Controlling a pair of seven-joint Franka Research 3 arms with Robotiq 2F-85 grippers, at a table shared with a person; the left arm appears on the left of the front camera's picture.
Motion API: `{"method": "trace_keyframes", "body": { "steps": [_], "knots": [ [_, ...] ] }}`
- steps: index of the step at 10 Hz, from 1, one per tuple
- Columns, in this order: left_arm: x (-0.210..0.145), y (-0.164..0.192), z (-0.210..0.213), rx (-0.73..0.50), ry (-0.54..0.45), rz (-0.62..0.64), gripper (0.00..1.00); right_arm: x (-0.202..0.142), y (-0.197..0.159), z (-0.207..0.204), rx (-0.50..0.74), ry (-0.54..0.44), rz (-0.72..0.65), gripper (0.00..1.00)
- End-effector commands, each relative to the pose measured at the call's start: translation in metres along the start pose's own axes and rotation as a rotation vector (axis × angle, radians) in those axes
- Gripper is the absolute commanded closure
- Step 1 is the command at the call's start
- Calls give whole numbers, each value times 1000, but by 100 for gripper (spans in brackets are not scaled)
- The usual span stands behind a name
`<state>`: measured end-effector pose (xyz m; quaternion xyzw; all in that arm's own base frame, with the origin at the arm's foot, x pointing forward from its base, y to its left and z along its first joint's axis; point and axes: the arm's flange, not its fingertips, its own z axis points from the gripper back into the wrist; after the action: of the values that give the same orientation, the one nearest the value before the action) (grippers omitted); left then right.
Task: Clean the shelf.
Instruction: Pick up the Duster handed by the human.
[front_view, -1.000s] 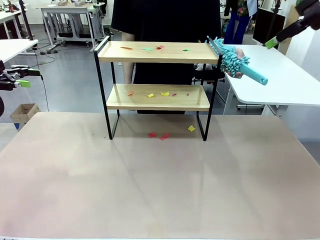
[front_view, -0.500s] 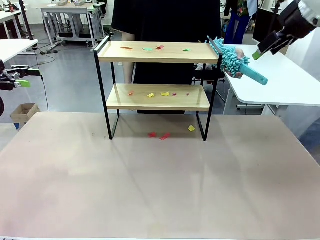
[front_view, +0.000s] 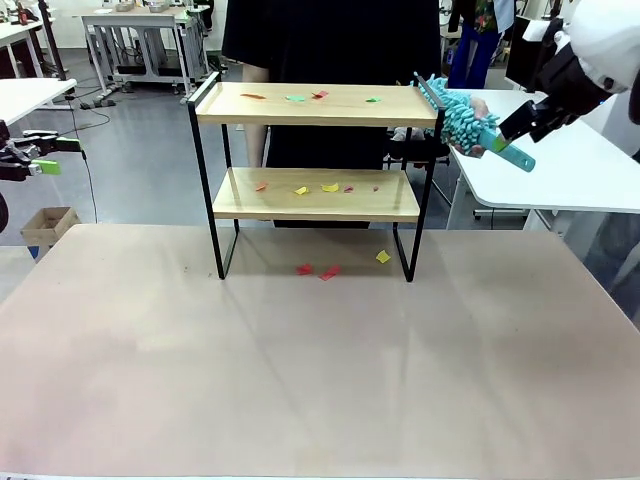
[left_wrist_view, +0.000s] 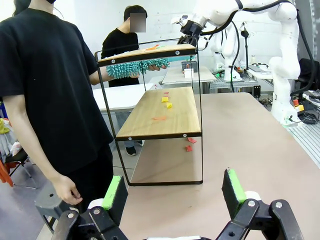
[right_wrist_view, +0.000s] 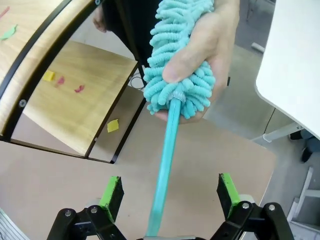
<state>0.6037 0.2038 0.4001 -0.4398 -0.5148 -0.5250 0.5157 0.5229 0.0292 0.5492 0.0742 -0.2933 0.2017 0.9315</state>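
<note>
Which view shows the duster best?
Right wrist view: the duster is close and large, its handle running into the open right tool, a hand gripping the head. Front view shows it small at the shelf's right end; left wrist view, its head beyond the shelf.

The shelf (front_view: 300, 118) stands centred at the table's (front_view: 300, 370) far edge. On both boards and on the table beneath (near the front legs) lie scraps (front_view: 329, 187). A duster (front_view: 458, 115) juts just right of the top board.
</note>
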Motion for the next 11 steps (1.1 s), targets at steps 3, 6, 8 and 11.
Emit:
{"method": "trace_keyframes", "body": {
  "steps": [3, 6, 8, 11],
  "knots": [
    [2, -1, 0, -2, -3, -16, 0, -9, 10, -14, -52, -8, -31, 0],
    [2, -1, 0, -2, -3, -16, 0, -9, 12, -15, -50, 3, -48, 59],
    [2, -1, 0, -2, -3, -16, 0, -8, 13, -12, -68, -7, -51, 100],
    [2, -1, 0, -2, -3, -16, 0, -8, 13, -9, -78, 5, -61, 100]
  ]
}}
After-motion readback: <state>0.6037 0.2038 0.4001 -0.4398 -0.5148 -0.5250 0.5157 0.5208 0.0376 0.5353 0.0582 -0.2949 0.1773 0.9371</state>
